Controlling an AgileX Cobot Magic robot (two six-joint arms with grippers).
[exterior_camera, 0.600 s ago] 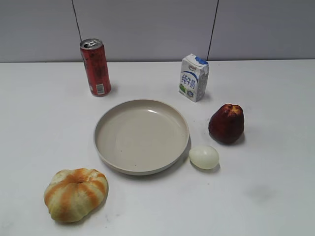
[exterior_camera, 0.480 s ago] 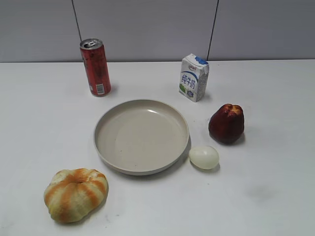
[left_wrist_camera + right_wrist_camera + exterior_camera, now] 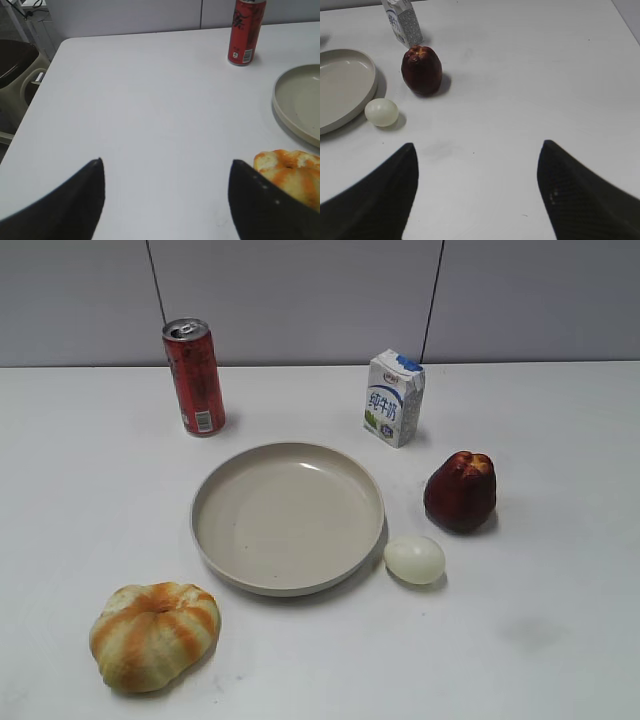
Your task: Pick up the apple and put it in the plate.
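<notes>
The dark red apple point(image 3: 460, 491) stands on the white table to the right of the beige plate point(image 3: 212, 540), apart from it. It also shows in the right wrist view point(image 3: 422, 70), far ahead and left of my right gripper point(image 3: 478, 152), which is open and empty. The plate's rim shows at the left of that view point(image 3: 366, 95). My left gripper point(image 3: 166, 167) is open and empty over bare table, with the plate's edge point(image 3: 280, 107) at the far right. Neither gripper shows in the exterior view.
A pale egg point(image 3: 414, 559) lies just right of the plate's front edge. A red can point(image 3: 194, 377) and a milk carton point(image 3: 394, 397) stand behind the plate. An orange-and-cream bun point(image 3: 154, 634) lies front left. The table's left edge point(image 3: 37, 92) shows in the left wrist view.
</notes>
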